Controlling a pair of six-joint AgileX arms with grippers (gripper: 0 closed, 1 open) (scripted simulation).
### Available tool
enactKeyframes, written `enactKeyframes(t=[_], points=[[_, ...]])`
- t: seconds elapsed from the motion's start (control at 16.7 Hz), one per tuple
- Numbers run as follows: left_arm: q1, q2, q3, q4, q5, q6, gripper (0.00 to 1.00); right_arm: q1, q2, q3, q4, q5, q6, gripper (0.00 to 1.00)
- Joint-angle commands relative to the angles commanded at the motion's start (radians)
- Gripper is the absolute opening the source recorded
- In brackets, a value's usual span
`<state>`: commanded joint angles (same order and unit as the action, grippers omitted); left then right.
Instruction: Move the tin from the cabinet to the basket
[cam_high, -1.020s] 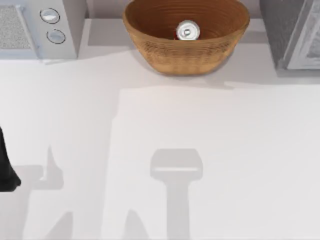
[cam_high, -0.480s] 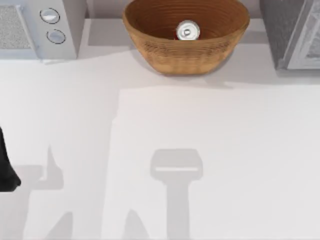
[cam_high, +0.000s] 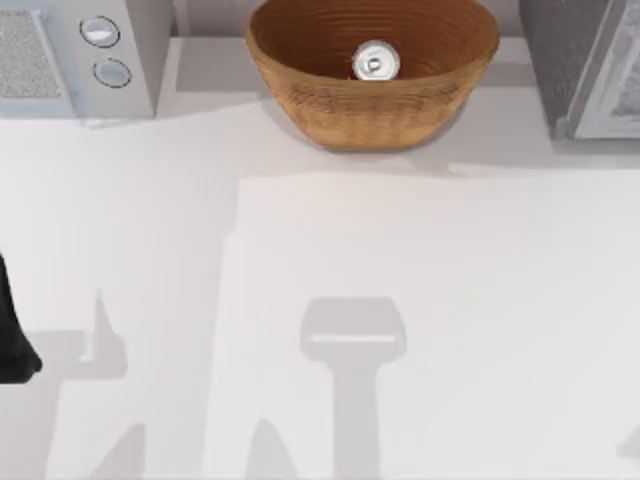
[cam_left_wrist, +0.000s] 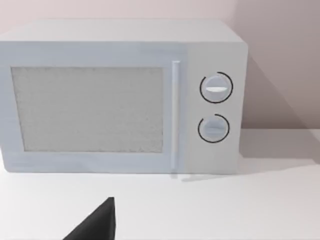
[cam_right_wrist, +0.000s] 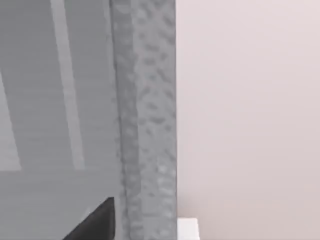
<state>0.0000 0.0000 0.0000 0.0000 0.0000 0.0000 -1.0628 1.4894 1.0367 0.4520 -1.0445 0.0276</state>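
White microwave (cam_high: 75, 55) with two dials far left; grey cabinet (cam_high: 585, 65) far right

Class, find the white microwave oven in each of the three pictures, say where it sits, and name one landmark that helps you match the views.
Top view: the microwave stands at the far left corner of the table, left of the basket that holds the tin.
Left wrist view: the microwave is seen from the front, door and handle facing the camera.
Right wrist view: a grey cabinet wall, no microwave.
Shared landmark: the two round dials.
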Motion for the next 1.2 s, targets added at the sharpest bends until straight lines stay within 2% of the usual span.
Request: enactKeyframes(t=[0.3,0.54,0.72,1.08,1.2], points=[[0.000,0.000,0.000,0.000,0.000,0.000,1.00,0.003,-0.069,0.394,-0.493,-0.001,0.001,1.00],[0.000,0.000,0.000,0.000,0.000,0.000,1.00,0.016,-0.127,0.622,-0.749,0.008,0.001,1.00],[0.000,0.000,0.000,0.000,0.000,0.000,1.00,0.022,-0.149,0.699,-0.829,0.013,0.001,1.00],[0.000,0.000,0.000,0.000,0.000,0.000,1.00,0.019,-0.149,0.706,-0.832,0.013,0.001,1.00],[0.000,0.000,0.000,0.000,0.000,0.000,1.00,0.048,-0.147,0.711,-0.833,0.042,0.001,1.00]])
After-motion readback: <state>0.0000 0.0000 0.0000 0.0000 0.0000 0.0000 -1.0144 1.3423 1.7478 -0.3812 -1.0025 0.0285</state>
